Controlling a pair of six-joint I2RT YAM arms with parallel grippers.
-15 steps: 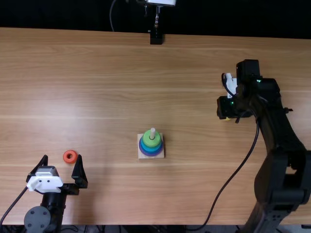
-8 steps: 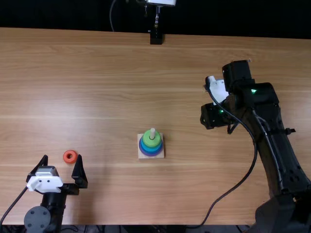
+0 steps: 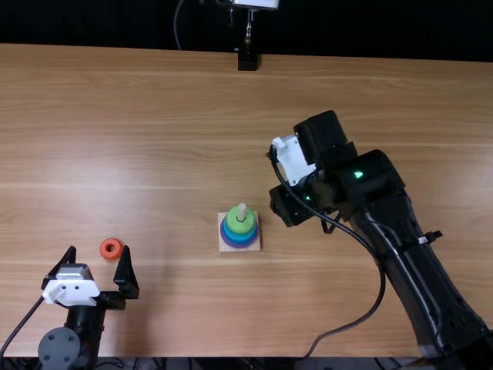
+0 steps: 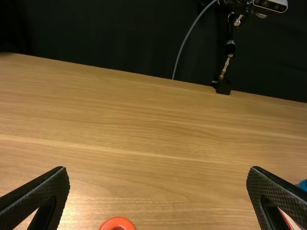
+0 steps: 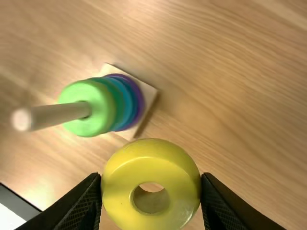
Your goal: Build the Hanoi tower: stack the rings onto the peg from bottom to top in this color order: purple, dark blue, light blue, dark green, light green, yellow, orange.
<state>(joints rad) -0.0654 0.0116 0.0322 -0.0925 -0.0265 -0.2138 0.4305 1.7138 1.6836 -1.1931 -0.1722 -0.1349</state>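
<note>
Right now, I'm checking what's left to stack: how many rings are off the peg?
2. The yellow ring is in the right claw, and the orange ring lies on the table near the left claw. Another could be hidden beneath the right arm.

There are seven rings (image 5: 151,163) and one peg (image 5: 57,115).

Top view: above near edge of worktop (image 3: 169,139), facing steeply down and forward; widest, farthest back. Left wrist view: from left arm (image 3: 88,324), lower, looking out over the wood to dark backdrop (image 3: 115,23); shares orange ring (image 3: 119,248) and far-edge stand (image 3: 247,59) with top. Right wrist view: from right arm (image 3: 408,270), close, angled down; shares stacked rings (image 3: 239,224) with top.
</note>
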